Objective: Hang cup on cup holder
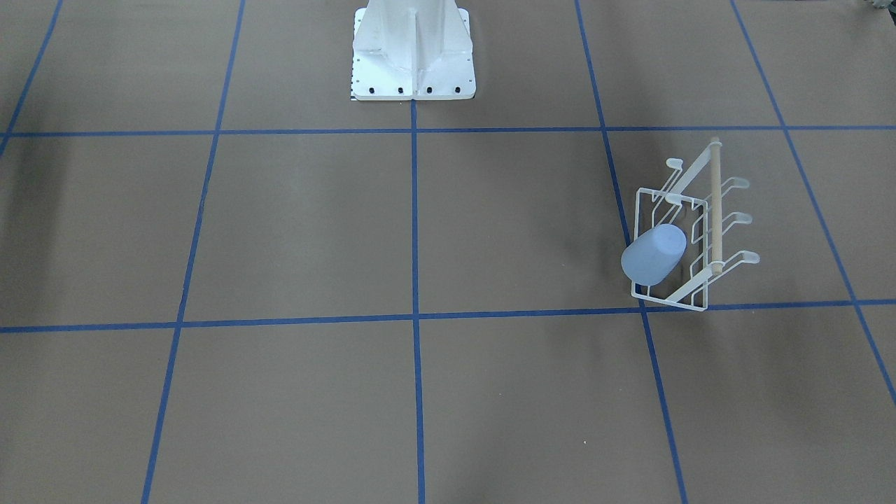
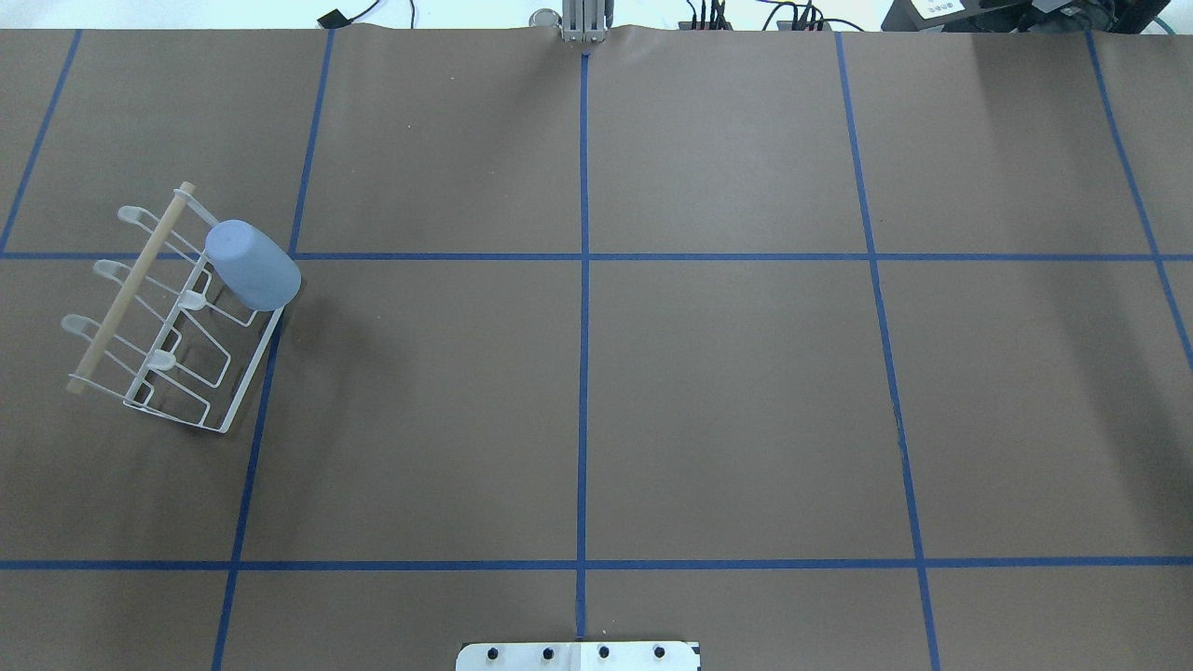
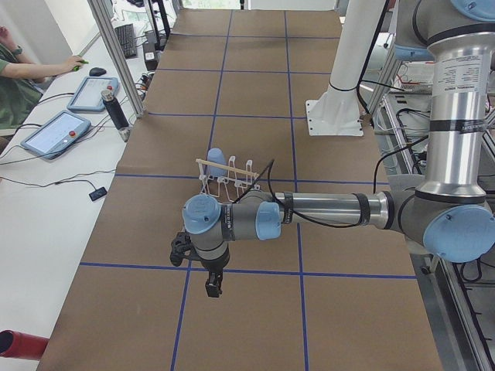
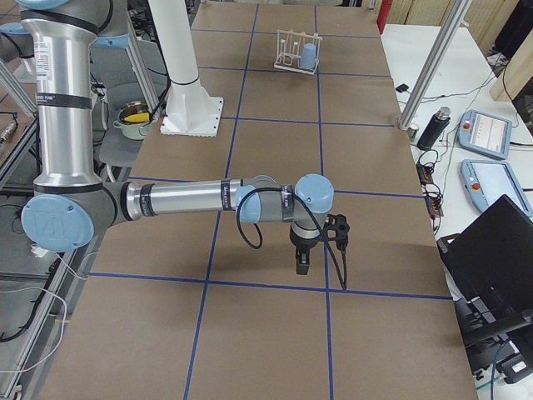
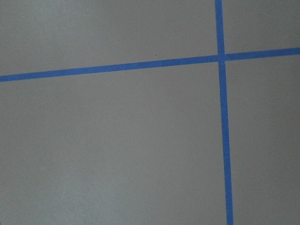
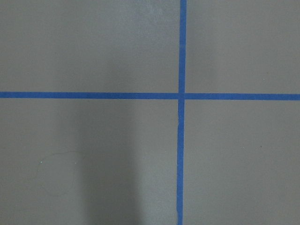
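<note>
Table (image 2: 727, 391): brown top, blue-lined.
Left arm (image 3: 325, 209): stretched above the table's left end; left gripper (image 3: 213, 286) points down, can't tell whether jaws are apart.
Right arm (image 4: 183, 200): above the right end; right gripper (image 4: 301, 260) points down, jaw state also unreadable.
Cup holder (image 2: 130, 285): upright near the left edge.
Cup (image 2: 252, 266): hung mouth-down on the holder's far end, centre-facing side.

Locate the rack (image 2: 253, 373) on the table (image 2: 727, 373), in the robot's left half, well apart from the base plate (image 2: 578, 656) at the middle of the robot's edge. Find the cup (image 2: 252, 266) over a prong at the rack's far end, on the side facing the table's centre, with the bar (image 2: 130, 289) along the outer side.
</note>
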{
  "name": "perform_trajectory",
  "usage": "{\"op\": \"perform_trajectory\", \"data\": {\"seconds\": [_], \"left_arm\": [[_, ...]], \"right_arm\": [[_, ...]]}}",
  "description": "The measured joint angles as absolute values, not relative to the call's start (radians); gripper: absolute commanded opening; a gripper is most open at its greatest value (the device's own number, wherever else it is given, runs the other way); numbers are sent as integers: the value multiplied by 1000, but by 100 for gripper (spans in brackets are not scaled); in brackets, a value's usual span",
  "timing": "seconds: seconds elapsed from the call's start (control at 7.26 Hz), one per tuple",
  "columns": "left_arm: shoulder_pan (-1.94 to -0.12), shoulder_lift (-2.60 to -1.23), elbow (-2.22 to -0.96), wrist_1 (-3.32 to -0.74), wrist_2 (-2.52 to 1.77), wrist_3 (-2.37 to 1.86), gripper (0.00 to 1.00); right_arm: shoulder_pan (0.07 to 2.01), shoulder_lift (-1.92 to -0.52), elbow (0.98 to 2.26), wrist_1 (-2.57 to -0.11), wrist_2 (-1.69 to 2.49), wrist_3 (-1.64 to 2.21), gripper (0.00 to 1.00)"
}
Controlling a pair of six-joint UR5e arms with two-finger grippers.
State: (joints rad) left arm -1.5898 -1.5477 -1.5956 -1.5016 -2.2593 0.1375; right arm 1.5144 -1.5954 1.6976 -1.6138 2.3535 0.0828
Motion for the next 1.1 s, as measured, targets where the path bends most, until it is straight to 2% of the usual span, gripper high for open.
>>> {"op": "perform_trajectory", "data": {"seconds": [1.1], "left_arm": [[-1589, -1554, -1602, -1502, -2260, 137, 98]], "right_arm": [[1524, -1615, 1698, -1614, 2350, 82, 100]]}}
